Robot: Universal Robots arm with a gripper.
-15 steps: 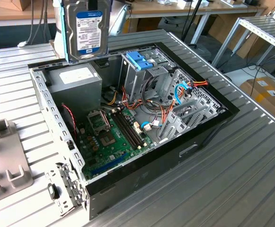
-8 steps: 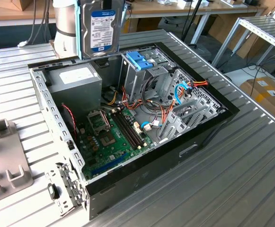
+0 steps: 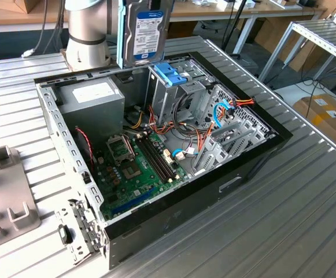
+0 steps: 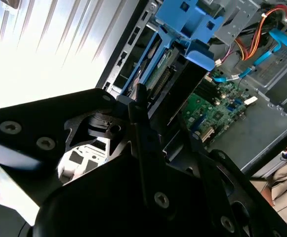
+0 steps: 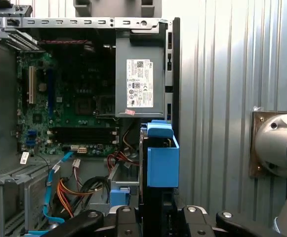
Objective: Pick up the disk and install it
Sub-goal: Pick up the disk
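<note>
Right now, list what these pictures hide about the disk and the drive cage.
- Upper end of the disk: exterior view, cut off by the top edge.
- Held end of the disk: first wrist view, behind the black body of the gripper.
- Inside of the cage: exterior view, covered by its own blue top and metal walls.
- Label print on the grey box: exterior view, too small.

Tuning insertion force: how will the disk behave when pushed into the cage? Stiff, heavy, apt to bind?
Probably rigid: the disk is a flat metal slab, hanging upright without sag. Likely dense for its size. Its blue plastic rails look smooth, so should slide, yet could bind if it enters the drive cage tilted.
</note>
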